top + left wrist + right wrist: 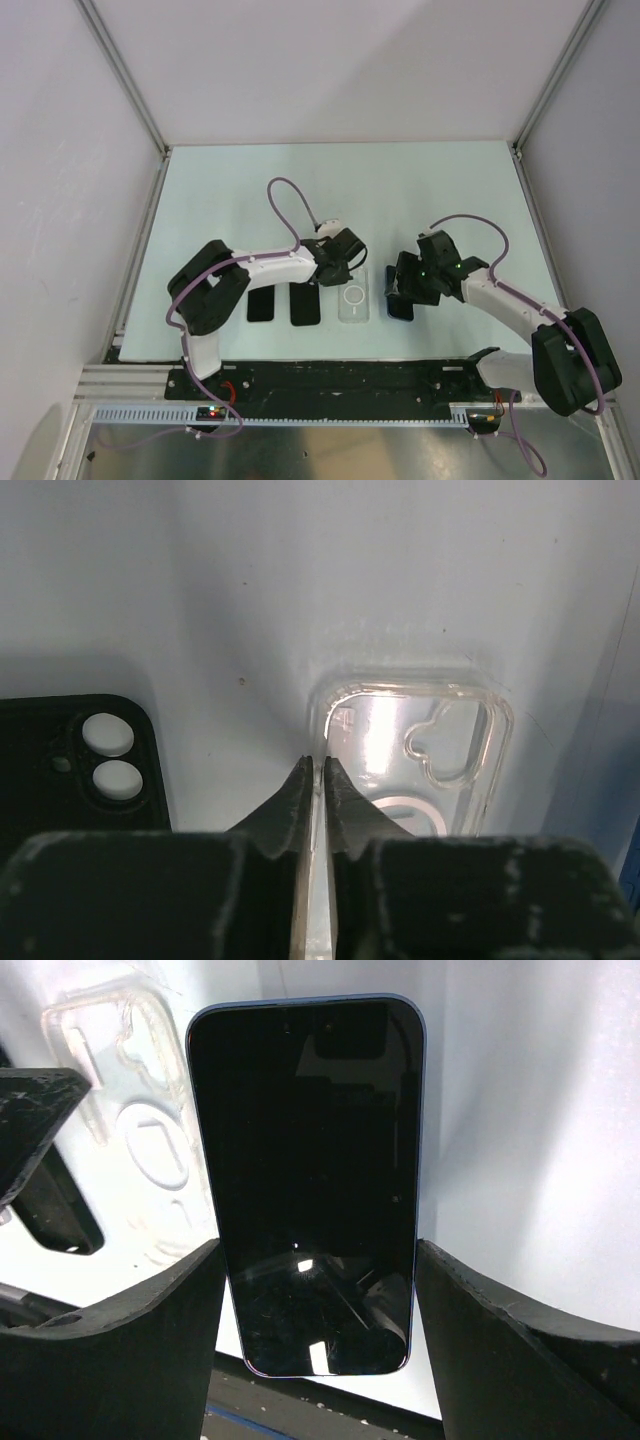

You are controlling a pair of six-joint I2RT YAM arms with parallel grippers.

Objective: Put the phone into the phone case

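- The left gripper has its two fingers pressed almost together on the thin left side wall of the clear phone case. A pale sliver of plastic shows between the tips, so I'd call it a pinch on the case rim.
- The case lies flat on the pale table, open side up as far as I can judge, with its camera cut-out at the far end.
- Just to its left sits a black phone case with two round lens holes. It is apart from the clear one and untouched.
- The phone is held screen up above the table, just right of the clear case, a blue rim showing around the dark glass.
- The right gripper straddles the phone, fingers spread wide and close against its long edges. They are gripping it.
- By my reading, this is the set-up step: one arm steadies the case while the other takes the phone.
- Next, the phone has to be carried left over the case and lined up with its camera end at the cut-out.
- It then needs pressing down inside the rim while the left pinch keeps the case from sliding.
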